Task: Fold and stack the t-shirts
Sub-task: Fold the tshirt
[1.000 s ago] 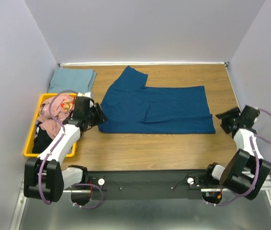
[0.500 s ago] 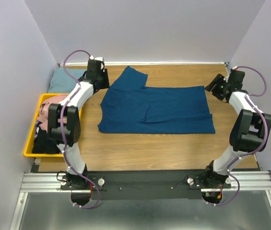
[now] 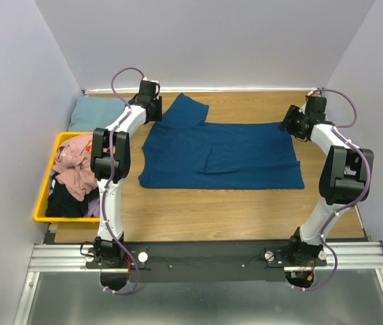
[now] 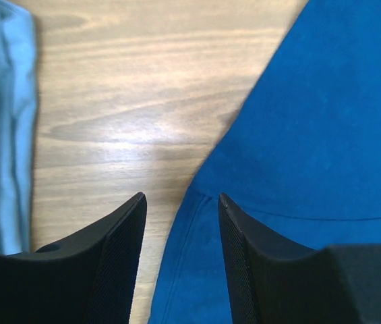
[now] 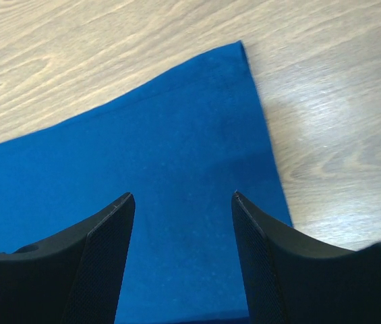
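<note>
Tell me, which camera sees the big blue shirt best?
The top camera. It shows the whole blue t-shirt spread flat on the table. The left wrist camera catches only one edge, and the right wrist camera only one corner.

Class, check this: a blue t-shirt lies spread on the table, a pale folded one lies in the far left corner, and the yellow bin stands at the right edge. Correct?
No. The yellow bin stands at the left edge, not the right, as the top external view shows. The blue t-shirt and the pale folded one are as stated.
</note>
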Controlling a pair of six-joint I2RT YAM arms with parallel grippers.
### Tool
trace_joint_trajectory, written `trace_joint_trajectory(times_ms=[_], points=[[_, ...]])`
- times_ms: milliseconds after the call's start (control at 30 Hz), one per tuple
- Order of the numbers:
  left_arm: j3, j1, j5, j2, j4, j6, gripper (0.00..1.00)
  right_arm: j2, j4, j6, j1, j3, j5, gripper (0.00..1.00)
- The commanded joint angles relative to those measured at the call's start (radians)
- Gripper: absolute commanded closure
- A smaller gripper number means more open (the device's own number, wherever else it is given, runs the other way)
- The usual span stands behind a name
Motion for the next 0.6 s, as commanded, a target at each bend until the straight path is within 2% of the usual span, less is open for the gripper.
trace_joint_trajectory(times_ms=[0, 300, 567], points=[[0.024, -0.009, -0.027, 0.046, -0.029, 0.019, 0.45, 0.008, -0.017, -0.03, 0.002, 0.027, 0.064, 0.34], [0.076, -0.01, -0.004, 0.115, -0.042, 0.026, 0.53, 0.022, -0.017, -0.056, 0.008, 0.035, 0.092, 0.34], [0.095, -0.017, -0.007, 0.129, -0.075, 0.045, 0.67, 0.071, -0.015, -0.088, 0.016, 0.089, 0.101, 0.34]])
